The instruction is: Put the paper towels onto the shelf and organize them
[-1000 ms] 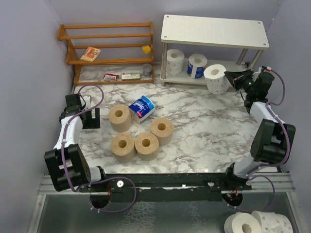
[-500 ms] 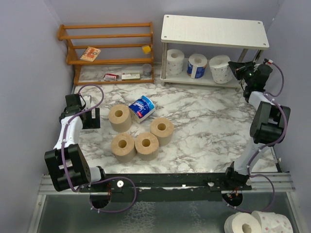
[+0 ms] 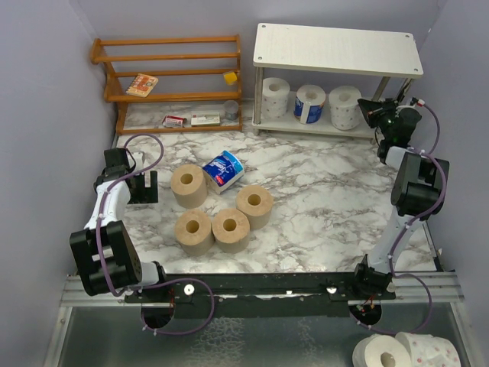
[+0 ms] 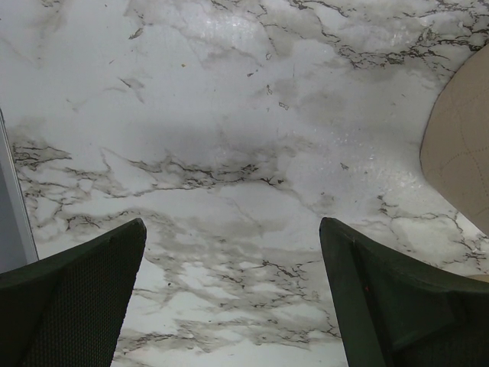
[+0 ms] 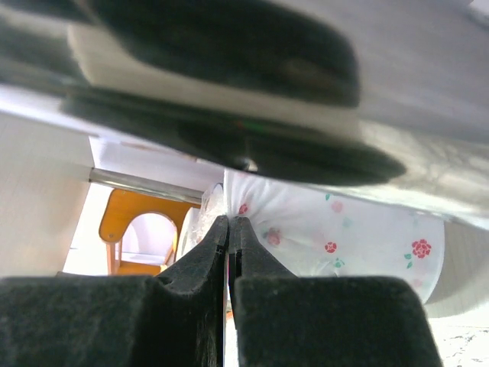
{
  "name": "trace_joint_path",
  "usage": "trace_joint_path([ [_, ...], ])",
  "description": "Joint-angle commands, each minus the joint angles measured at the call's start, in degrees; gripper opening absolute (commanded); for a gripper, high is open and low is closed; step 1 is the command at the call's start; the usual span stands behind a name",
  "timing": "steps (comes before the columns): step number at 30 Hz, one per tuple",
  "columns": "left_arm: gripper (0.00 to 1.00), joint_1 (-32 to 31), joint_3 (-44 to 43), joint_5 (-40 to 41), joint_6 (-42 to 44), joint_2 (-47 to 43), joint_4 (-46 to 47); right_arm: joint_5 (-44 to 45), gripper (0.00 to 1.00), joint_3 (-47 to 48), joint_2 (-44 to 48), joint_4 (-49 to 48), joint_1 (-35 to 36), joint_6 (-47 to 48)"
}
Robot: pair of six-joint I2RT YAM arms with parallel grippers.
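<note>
On the shelf (image 3: pixel 336 47), the lower board carries a white roll (image 3: pixel 276 96), a blue-wrapped roll (image 3: pixel 309 103) and a white dotted roll (image 3: pixel 344 106) in a row. My right gripper (image 3: pixel 367 112) is shut on the dotted roll's wrapper; in the right wrist view the gripper (image 5: pixel 229 225) pinches a fold of the flowered wrapper (image 5: pixel 336 237). Several tan rolls (image 3: pixel 189 186) (image 3: pixel 254 206) (image 3: pixel 194 232) stand mid-table beside a lying blue-wrapped roll (image 3: pixel 224 170). My left gripper (image 3: pixel 143 186) (image 4: pixel 233 298) is open over bare marble, a tan roll (image 4: pixel 462 153) to its right.
An orange wooden rack (image 3: pixel 172 80) with small items stands at the back left, beside the shelf. The shelf's metal tube (image 5: pixel 145 185) runs close above my right gripper. Two more white rolls (image 3: pixel 401 352) lie below the table's near edge at the right.
My right arm has carried the dotted roll from in front of the shelf onto the lower board, beside the blue-wrapped roll. The left arm has barely moved.
</note>
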State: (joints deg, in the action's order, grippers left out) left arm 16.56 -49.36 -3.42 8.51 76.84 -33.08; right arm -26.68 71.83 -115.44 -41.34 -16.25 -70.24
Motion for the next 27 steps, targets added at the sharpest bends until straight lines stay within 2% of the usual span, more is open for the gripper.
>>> trace_joint_path([
  [1,0.99,0.5,-2.1,1.2,-0.3,1.2,-0.6,2.5,0.01,-1.4,-2.2,-6.5,-0.2,0.4],
  [21,0.99,0.5,-2.0,0.8,-0.4,0.7,-0.8,2.9,0.01,3.0,-5.4,-2.3,4.0,4.9],
  [25,0.99,0.5,-1.9,0.4,-0.4,0.5,-0.8,2.8,0.01,3.1,-5.7,-3.3,5.3,5.8],
  [27,0.99,0.5,-1.9,0.6,-0.4,0.6,-0.8,2.8,0.02,1.6,-5.3,-7.0,5.9,8.1],
])
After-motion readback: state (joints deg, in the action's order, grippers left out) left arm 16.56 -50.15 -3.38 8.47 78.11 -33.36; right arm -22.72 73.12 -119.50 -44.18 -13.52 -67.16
